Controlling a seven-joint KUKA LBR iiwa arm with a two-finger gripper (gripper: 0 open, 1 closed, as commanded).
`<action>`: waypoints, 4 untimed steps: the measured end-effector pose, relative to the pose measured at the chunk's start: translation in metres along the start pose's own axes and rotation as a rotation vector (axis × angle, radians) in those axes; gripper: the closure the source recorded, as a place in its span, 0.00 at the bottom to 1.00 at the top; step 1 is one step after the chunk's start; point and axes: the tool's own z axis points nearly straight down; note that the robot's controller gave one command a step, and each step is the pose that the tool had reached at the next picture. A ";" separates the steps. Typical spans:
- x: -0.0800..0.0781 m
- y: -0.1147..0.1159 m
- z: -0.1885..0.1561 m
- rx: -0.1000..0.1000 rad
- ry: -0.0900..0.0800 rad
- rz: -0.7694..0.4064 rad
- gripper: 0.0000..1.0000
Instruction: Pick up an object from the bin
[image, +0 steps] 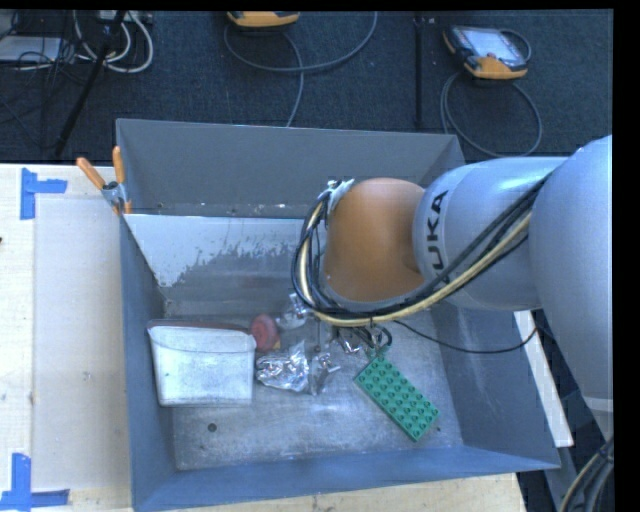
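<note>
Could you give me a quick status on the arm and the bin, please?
Gripper low in the bin, over crumpled foil. Green studded plate just to view's right of it. Pink lump and white tub to view's left.

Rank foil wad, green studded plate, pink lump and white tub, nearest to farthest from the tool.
1. Foil wad, centre, and green studded plate, right: too close to call.
2. Pink lump, left of the tool.
3. White tub, far left.
</note>
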 end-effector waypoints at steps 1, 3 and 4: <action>-0.007 -0.008 0.026 0.004 -0.018 -0.024 0.00; -0.008 0.015 0.023 0.000 -0.019 -0.037 1.00; -0.011 0.015 -0.047 -0.003 -0.006 -0.035 1.00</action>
